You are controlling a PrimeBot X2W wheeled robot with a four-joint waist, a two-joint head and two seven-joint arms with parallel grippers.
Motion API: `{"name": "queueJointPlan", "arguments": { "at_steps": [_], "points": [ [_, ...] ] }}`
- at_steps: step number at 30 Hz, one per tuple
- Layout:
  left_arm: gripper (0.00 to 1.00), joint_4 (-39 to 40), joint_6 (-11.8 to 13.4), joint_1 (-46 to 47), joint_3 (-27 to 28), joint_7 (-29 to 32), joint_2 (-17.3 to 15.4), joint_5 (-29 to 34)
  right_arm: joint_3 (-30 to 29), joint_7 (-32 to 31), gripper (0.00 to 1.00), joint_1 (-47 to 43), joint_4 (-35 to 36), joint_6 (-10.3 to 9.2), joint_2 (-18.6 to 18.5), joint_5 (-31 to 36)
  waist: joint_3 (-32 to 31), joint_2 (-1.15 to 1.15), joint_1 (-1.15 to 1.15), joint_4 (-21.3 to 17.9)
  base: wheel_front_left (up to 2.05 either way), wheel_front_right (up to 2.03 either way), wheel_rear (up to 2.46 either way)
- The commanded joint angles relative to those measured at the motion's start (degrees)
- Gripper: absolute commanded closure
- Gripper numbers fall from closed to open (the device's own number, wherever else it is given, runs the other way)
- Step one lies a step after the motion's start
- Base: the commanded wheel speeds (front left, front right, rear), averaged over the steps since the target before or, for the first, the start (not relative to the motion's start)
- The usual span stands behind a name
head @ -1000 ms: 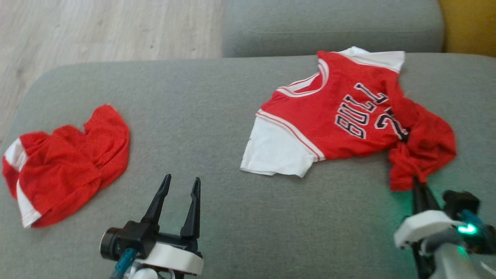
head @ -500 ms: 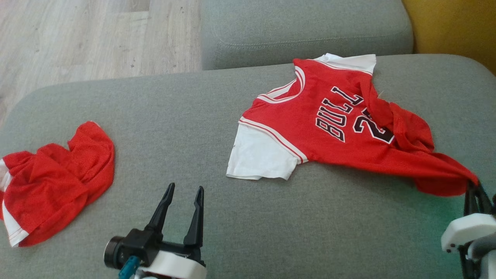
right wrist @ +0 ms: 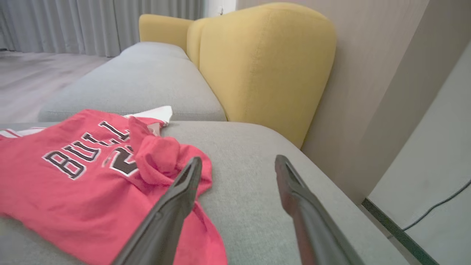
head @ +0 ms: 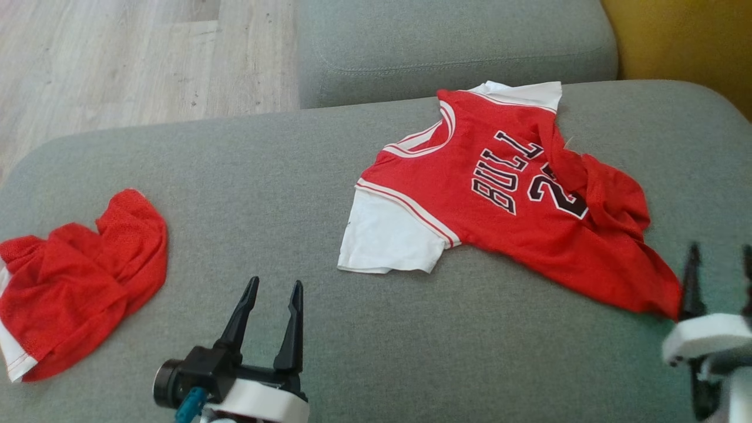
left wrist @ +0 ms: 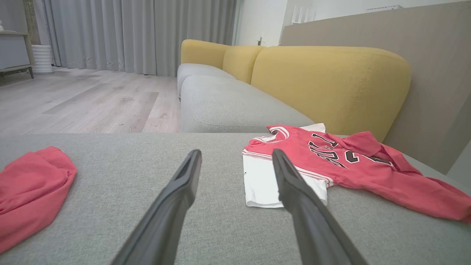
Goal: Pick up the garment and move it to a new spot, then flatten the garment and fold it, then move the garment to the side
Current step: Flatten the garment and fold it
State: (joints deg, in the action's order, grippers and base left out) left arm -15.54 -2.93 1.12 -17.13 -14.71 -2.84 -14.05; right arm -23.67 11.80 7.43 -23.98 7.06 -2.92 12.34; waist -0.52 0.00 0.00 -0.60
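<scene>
Left hand [head: 275, 284], lower left of frame: fingers spread, empty, over grey sofa seat [head: 247, 176]. Right hand [head: 721, 251], lower right: fingers spread, empty, just beside hem corner of jersey [head: 499, 200]. Second red garment [head: 76, 282] at left edge, crumpled. Jersey lies right of centre, hem side bunched. Judged light, limp, slippery mesh; pinch hem corners or shoulders.
</scene>
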Motion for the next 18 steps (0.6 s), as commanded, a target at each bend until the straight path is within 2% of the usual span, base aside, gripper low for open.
{"name": "queueJointPlan", "arguments": {
  "at_steps": [1,8,13,18],
  "points": [
    [0.0,2.0,0.4,2.3,1.6,-0.3,0.0,-0.4,3.6,1.2,0.0,1.2,2.6,0.43,-0.2,-1.3,-0.1,0.0,0.0,0.0,0.0,0.0,0.0],
    [0.0,2.3,0.4,2.1,1.6,-0.3,0.0,-0.2,15.6,2.7,0.0,-2.0,4.5,0.43,0.0,-10.5,-0.3,0.0,0.0,0.6,0.0,0.0,0.0],
    [0.0,2.5,0.1,2.5,1.2,-0.3,0.0,0.0,19.6,3.0,0.0,-2.9,4.4,0.43,0.0,-13.0,0.0,0.0,0.0,2.3,0.0,0.0,0.0],
    [0.0,2.7,0.1,3.3,0.3,-0.3,0.0,-0.2,23.8,3.1,0.0,-0.4,3.9,0.43,0.0,-13.5,1.8,0.0,0.0,6.2,0.0,0.0,0.0]
  ]
}}
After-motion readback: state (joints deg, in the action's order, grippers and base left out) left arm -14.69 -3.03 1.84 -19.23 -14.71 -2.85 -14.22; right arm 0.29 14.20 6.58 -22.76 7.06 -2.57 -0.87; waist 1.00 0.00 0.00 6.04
